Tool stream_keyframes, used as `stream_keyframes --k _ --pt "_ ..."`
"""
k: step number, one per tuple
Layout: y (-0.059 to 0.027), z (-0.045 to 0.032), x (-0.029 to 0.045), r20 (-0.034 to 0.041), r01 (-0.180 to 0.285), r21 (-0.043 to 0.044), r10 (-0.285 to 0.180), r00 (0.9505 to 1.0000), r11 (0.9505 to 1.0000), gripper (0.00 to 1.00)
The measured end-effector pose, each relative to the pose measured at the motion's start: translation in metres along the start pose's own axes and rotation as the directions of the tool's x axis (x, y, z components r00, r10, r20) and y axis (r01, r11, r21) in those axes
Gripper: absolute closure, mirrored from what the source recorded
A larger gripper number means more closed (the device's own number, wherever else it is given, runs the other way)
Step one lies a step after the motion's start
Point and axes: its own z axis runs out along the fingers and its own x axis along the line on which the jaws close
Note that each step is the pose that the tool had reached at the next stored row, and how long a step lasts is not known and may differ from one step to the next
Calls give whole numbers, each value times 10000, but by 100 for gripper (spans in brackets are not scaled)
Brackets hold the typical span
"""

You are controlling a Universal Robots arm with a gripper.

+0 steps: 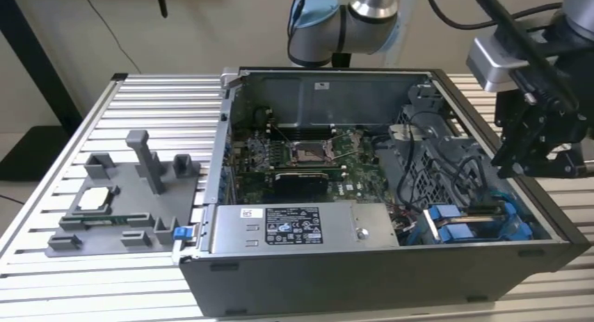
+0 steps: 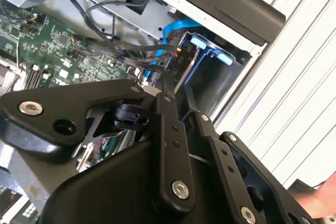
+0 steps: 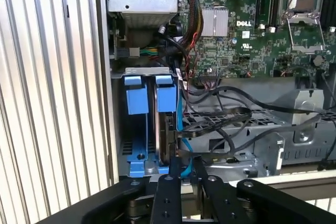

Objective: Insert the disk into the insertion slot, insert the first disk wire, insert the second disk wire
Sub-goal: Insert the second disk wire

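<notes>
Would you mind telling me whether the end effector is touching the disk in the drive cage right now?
Cannot tell. In the first wrist view the end effector sits right at the near edge of the disk, with a black cable crossing there, so neither contact nor a gap is plain.

I am seeing the black gripper (image 3: 181, 179) as matt plastic-looking links with shiny bare-metal screw heads in both wrist views. The bright blue carrier frame of the disk (image 3: 167, 94) is looking like smooth, slightly glossy plastic; the drive edge between is reading as dull silver metal. The grey perforated metal cage of the insertion slot (image 3: 273, 124) is showing a flat, unpolished finish. The ribbed silver table (image 1: 149, 99) is gleaming like brushed aluminium. The green circuit board (image 3: 252, 40) is looking glossy. Black rubbery cables (image 3: 236, 114) are looking smooth and faintly shiny.
</notes>
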Motion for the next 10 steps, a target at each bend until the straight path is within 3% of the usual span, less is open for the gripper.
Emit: stream_keyframes --k 3,10 --pt "-12 -71 -11 1 0 0 0 10000 10000 0" --pt "-13 -74 -12 1 0 1 0 10000 10000 0"
